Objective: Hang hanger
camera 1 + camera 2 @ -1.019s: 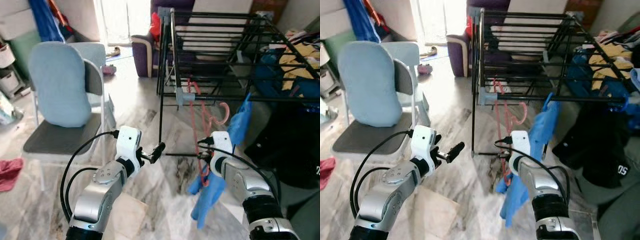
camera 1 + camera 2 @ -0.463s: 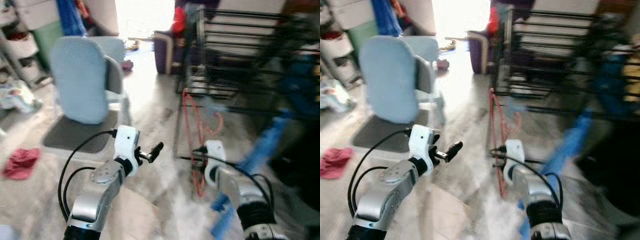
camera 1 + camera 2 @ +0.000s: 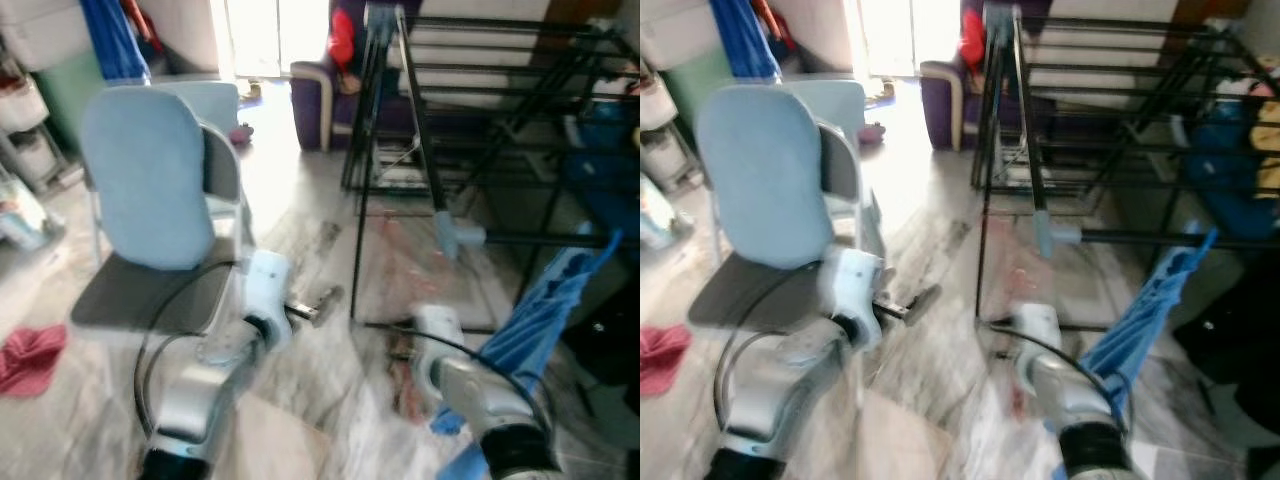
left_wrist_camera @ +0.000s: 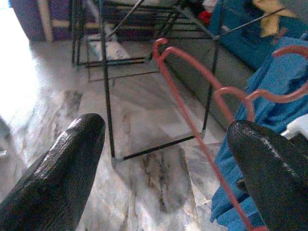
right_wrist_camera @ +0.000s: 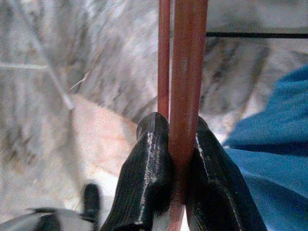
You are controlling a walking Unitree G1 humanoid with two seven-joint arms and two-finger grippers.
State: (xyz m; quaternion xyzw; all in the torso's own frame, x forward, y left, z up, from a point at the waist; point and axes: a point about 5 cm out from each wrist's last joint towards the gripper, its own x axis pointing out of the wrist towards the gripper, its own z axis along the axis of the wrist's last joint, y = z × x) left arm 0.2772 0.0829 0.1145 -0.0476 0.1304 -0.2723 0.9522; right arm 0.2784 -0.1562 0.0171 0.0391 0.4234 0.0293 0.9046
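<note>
A red wire hanger (image 5: 185, 72) runs straight between the fingers of my right gripper (image 5: 178, 163), which is shut on it. In the left wrist view the hanger (image 4: 192, 125) slants across in front of a blue garment (image 4: 284, 77), and its hook curls up by the cloth. My left gripper (image 4: 163, 168) is open, with nothing between its fingers (image 4: 62, 178). The eye views are blurred: my left gripper (image 3: 325, 300) is held out over the floor, and my right wrist (image 3: 435, 330) is low beside the black drying rack (image 3: 450, 60).
A blue garment (image 3: 545, 320) hangs off the rack's near rail by my right arm. A pale blue chair (image 3: 150, 180) stands to the left, with a red cloth (image 3: 30, 355) on the marble floor beside it. A purple sofa sits behind the rack.
The head views have swung and are smeared with motion. My right gripper still grips the hanger, which now shows lower by the rack's leg. The left gripper stays open.
</note>
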